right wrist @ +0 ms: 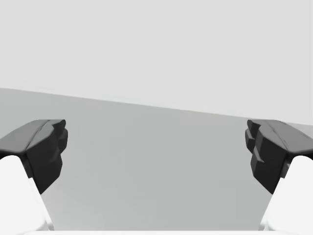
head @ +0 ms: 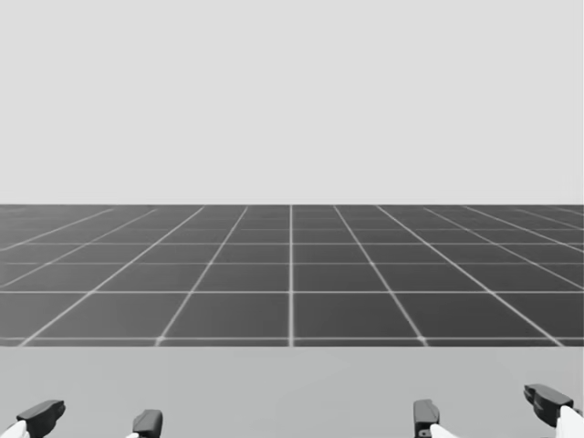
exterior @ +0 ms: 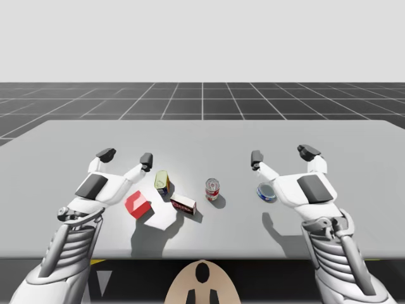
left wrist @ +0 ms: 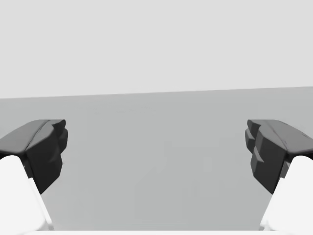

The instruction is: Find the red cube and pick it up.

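The red cube [exterior: 137,204] lies on the grey table [exterior: 202,136] near its front left, just right of my left hand. My left gripper [exterior: 126,158] hovers open a little beyond and above the cube, nothing between its fingers. My right gripper [exterior: 282,155] hovers open at the right side, also holding nothing. In the head view, the dark fingertips of the left gripper [head: 91,420] and of the right gripper [head: 484,409] poke up at the bottom edge. In the left wrist view my left gripper [left wrist: 156,152] faces bare table; in the right wrist view my right gripper [right wrist: 156,152] does too.
A yellow-green can [exterior: 162,182] lies right of the left gripper. A dark red box [exterior: 183,204] lies beside the cube's right. A red and white can [exterior: 212,189] stands near the middle. A blue can [exterior: 266,192] lies by my right hand.
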Available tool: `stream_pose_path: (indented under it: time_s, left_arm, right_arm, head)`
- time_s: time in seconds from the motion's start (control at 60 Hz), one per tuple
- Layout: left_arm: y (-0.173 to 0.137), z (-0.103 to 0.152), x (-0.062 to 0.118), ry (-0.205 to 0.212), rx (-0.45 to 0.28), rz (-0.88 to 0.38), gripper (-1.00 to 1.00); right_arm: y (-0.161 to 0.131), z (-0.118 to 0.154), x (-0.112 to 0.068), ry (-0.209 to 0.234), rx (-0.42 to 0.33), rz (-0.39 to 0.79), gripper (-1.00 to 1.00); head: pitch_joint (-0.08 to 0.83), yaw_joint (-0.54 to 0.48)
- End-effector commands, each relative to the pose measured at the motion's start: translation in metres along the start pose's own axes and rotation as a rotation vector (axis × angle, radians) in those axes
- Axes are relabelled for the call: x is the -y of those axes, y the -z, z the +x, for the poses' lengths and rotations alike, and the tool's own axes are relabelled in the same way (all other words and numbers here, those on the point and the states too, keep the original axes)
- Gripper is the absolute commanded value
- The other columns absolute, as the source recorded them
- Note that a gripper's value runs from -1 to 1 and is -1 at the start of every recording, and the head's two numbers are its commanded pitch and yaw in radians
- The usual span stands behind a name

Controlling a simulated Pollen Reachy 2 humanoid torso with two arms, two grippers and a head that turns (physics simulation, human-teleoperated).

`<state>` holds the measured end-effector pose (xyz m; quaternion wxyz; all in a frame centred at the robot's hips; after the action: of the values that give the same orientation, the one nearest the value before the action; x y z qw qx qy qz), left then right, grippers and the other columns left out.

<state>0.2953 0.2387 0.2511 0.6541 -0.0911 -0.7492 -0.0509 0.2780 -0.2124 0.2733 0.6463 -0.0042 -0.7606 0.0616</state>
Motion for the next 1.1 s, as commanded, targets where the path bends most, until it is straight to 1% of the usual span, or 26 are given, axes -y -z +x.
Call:
stream_pose_path:
  time_s: [0.017,0.033,0.133,0.183,0.2,0.283,0.317,0.367,0.383,0.433,0.467,0.533,0.55,0.617,0.633,0.733,0.8,1.1]
  left_arm:
    - [0.0003,-0.0004,0.0005,0.006,0.003,0.007,-1.00]
    - [0.0003,-0.0004,0.0006,0.006,0.003,0.007,-1.00]
    - [0.0003,-0.0003,0.0004,0.007,0.004,0.008,-1.00]
    - [0.0002,-0.0002,0.0002,0.007,0.003,0.009,-1.00]
    - [0.0002,-0.0002,0.0001,0.006,0.002,0.009,-1.00]
    - [0.0000,-0.0003,0.0001,0.008,0.000,0.011,-1.00]
    - [0.0001,-0.0006,0.0001,0.017,0.001,0.016,-1.00]
    - [0.0001,-0.0006,0.0001,0.017,0.000,0.017,-1.00]
    - [0.0001,-0.0006,-0.0001,0.018,-0.001,0.018,-1.00]
    - [0.0002,-0.0005,-0.0002,0.020,-0.001,0.019,-1.00]
    - [0.0003,-0.0005,-0.0003,0.020,-0.003,0.019,-1.00]
    - [0.0005,-0.0007,-0.0005,0.024,-0.004,0.021,-1.00]
    - [0.0007,-0.0008,-0.0006,0.028,-0.004,0.024,-1.00]
    - [0.0009,-0.0009,-0.0006,0.031,-0.005,0.025,-1.00]
    - [0.0011,-0.0009,-0.0007,0.033,-0.005,0.026,-1.00]
    - [0.0015,-0.0009,-0.0009,0.037,-0.007,0.030,-1.00]
    - [0.0020,-0.0011,-0.0010,0.040,-0.008,0.034,-1.00]
    - [0.0026,-0.0016,-0.0026,0.036,-0.013,0.042,-1.00]
  right_arm:
    - [-0.0025,-0.0024,-0.0035,0.012,0.013,-0.016,-1.00]
    - [-0.0018,-0.0024,-0.0040,0.015,0.009,-0.017,-1.00]
    - [-0.0006,-0.0011,-0.0045,-0.003,-0.010,-0.010,-1.00]
    - [-0.0001,-0.0008,-0.0032,0.004,-0.026,0.002,-1.00]
    - [0.0003,-0.0008,-0.0024,0.008,-0.030,0.003,-1.00]
    - [0.0006,-0.0005,-0.0015,0.010,-0.034,-0.005,-1.00]
    - [0.0004,-0.0003,-0.0016,0.009,-0.034,-0.006,-1.00]
    - [0.0002,-0.0002,-0.0020,0.004,-0.033,-0.005,-1.00]
    - [0.0002,-0.0003,-0.0021,-0.001,-0.031,-0.008,-1.00]
    - [0.0002,-0.0001,-0.0021,0.000,-0.032,-0.006,-1.00]
    - [0.0001,0.0000,-0.0021,0.000,-0.033,-0.005,-1.00]
    - [-0.0001,0.0003,-0.0020,0.002,-0.036,-0.005,-1.00]
    - [-0.0003,0.0005,-0.0018,0.002,-0.036,-0.004,-1.00]
    - [-0.0006,0.0006,-0.0019,0.002,-0.038,-0.001,-1.00]
    - [-0.0006,0.0008,-0.0019,0.002,-0.039,0.001,-1.00]
    - [-0.0014,0.0011,-0.0030,-0.001,-0.041,0.014,-1.00]
    - [-0.0017,0.0011,-0.0035,-0.003,-0.041,0.023,-1.00]
    - [-0.0035,-0.0011,-0.0080,-0.018,-0.049,0.061,-1.00]
  head:
    - [0.008,0.00]
    - [0.009,0.00]
    - [0.037,0.00]
    - [0.058,0.00]
    - [0.083,0.00]
    - [0.143,0.00]
    - [0.187,0.00]
    - [0.219,0.00]
    - [0.249,0.01]
    - [0.279,0.02]
    - [0.321,0.03]
    - [0.370,0.05]
    - [0.399,0.06]
    - [0.437,0.07]
    - [0.461,0.08]
    - [0.518,0.13]
    - [0.560,0.17]
    - [0.672,0.36]
